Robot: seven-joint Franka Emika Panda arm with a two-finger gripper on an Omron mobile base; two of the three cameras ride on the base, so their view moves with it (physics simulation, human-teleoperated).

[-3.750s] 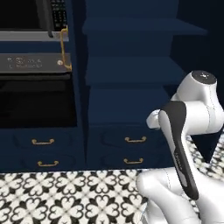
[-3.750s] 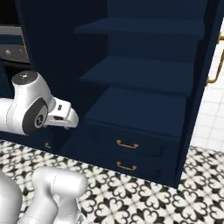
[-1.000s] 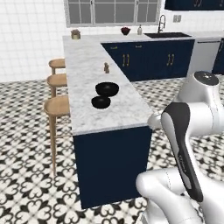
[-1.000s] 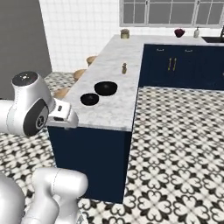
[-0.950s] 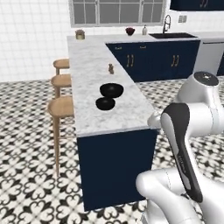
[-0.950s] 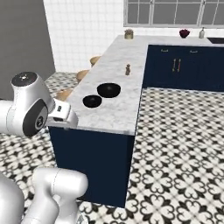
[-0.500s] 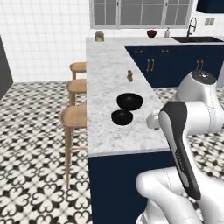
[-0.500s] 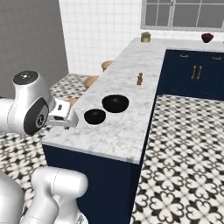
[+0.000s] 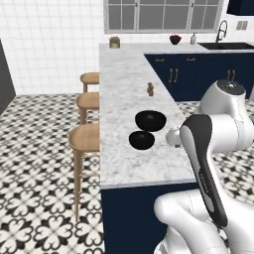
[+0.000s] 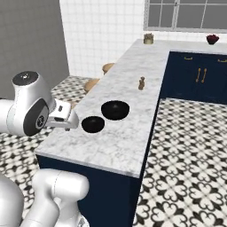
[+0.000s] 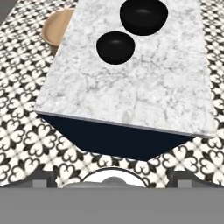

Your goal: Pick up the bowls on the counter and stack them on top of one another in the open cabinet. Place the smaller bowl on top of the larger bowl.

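Smaller bowl [image 9: 141, 140] on counter [image 9: 124, 89], larger bowl [image 9: 150, 120] just behind it, stools [image 9: 87, 138] left

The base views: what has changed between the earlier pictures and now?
The base turned away from the open cabinet and drove up to the counter, so the whole scene shifted. The two bowls, smaller bowl and larger bowl, stayed side by side on the marble. Nothing has been grasped.

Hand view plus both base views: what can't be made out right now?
- Gripper: hand view's bottom edge hides its fingertips; open or shut unclear.
- Larger bowl: far rim cut by the hand view's top edge.
- Small brown item on the counter: too small to identify in either base view.
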